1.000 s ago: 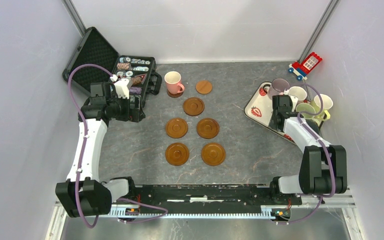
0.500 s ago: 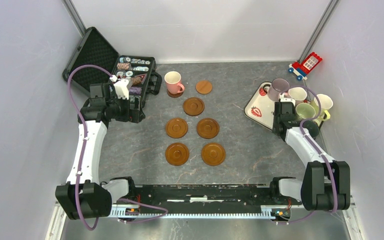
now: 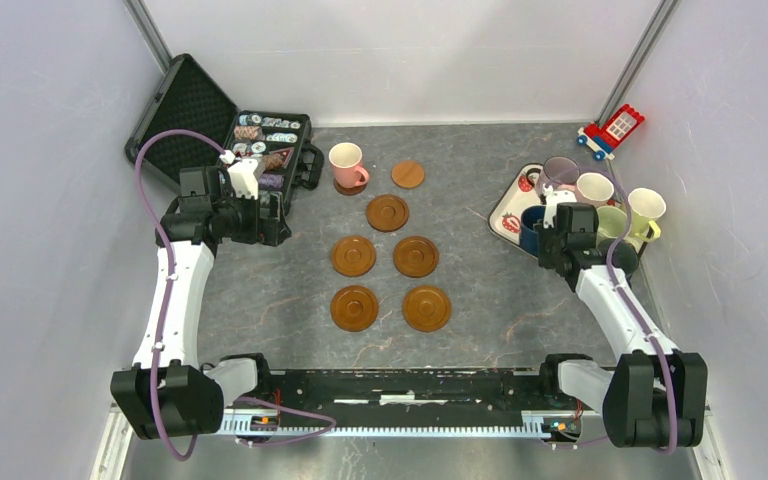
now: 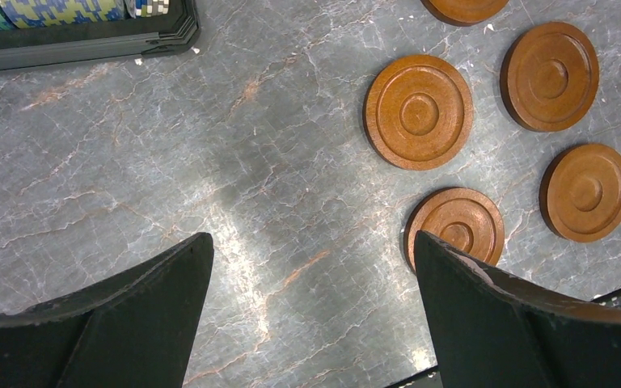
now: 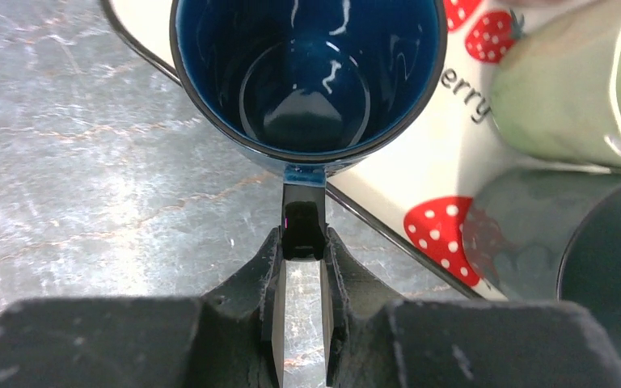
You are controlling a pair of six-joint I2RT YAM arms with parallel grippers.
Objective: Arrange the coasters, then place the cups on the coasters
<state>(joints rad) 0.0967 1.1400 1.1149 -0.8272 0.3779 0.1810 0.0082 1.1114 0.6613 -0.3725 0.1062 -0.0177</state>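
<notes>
Several round brown coasters lie in the middle: a lighter one (image 3: 408,174), one (image 3: 387,212) below it, then two pairs (image 3: 353,255) (image 3: 427,308). A pink cup (image 3: 346,165) stands on another coaster. My right gripper (image 5: 302,238) is shut on the handle of the navy cup (image 5: 307,73), which sits over the left rim of the strawberry tray (image 5: 388,186). Mauve (image 3: 560,172), pale (image 3: 594,188), light green (image 3: 610,222) and cream-yellow (image 3: 646,210) cups crowd the tray's right. A dark grey-green cup (image 5: 582,242) is beside my fingers. My left gripper (image 4: 311,246) hangs open over bare table, left of the coasters.
An open black case (image 3: 260,140) with poker chips lies at the back left, close behind my left wrist. A red and white toy house (image 3: 612,130) stands in the back right corner. Walls close in on both sides.
My right gripper has closed on the navy cup's handle and its arm has swung; the cup now shows at the tray's left edge. The left arm has not moved.
</notes>
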